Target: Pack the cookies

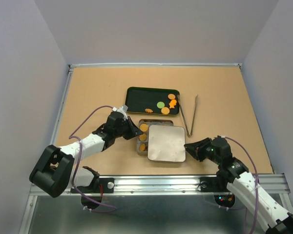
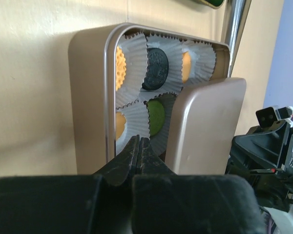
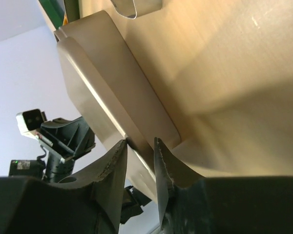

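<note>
A gold tin holds cookies in white paper cups; orange ones show at its uncovered left side. In the left wrist view the tin shows a black cookie, a green one and orange ones. The gold lid lies aslant over the tin's right part. My left gripper is shut and empty, its tips at the tin's left rim. My right gripper is closing on the lid's right edge, one finger on each side.
A dark green tray behind the tin holds loose cookies: orange discs, a green disc and an orange fish. Metal tongs lie to the right of the tray. Grey walls enclose the table.
</note>
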{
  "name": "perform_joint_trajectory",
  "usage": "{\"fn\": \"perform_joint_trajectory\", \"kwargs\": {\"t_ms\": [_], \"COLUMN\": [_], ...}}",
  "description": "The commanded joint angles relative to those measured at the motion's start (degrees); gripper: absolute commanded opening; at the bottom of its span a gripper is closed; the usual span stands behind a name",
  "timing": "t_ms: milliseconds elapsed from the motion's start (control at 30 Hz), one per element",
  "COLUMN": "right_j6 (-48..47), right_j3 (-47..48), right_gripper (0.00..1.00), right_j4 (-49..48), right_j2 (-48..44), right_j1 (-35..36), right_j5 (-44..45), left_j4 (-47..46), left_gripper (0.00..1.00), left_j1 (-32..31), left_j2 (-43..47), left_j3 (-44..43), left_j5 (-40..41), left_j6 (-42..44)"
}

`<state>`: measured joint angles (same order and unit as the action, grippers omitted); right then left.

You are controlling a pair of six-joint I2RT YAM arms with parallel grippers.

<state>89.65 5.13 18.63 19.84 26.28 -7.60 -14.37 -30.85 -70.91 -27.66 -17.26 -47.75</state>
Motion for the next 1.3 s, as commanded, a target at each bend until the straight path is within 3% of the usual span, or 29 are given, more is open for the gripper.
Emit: {"fn": "perform_joint_trajectory", "kwargs": {"t_ms": [0,233,600,1000,1267], "right_j6": [2.72,3.25,-1.83,-1.4,-2.28], "right_j3": [0.5,-0.38,8.49,11.93,12.1], "right_gripper": [0.32,0.31,0.28,0.26,0.26], "right_j4": [-1.22,-8.59,-18.11,-17.14,-17.4], "right_j2": [-0.76,5.73,23.66,17.78,21.38], "right_j1": [0.0,0.0,0.17,0.08,0.08], "right_j5": [-1.54,-1.46,-0.31,-1.46,-2.07], "left_j4": [-3.11,-4.26,-1.89,-2.24,2.94], "left_gripper": [0.0,0.0,0.0,0.0,0.0], "left_j1": [-1.75,-2.9,-2.81,-2.81,-1.85], "left_j2": [-1.15,-2.21,6.84,6.23,10.0], "left_j3": [-0.38,-1.17,-1.96,-1.26,-2.75], "left_j5": [1.0,0.82,2.93,3.19,5.13], "left_j6": [-1.03,-1.74,-2.44,-1.91,-0.24]}}
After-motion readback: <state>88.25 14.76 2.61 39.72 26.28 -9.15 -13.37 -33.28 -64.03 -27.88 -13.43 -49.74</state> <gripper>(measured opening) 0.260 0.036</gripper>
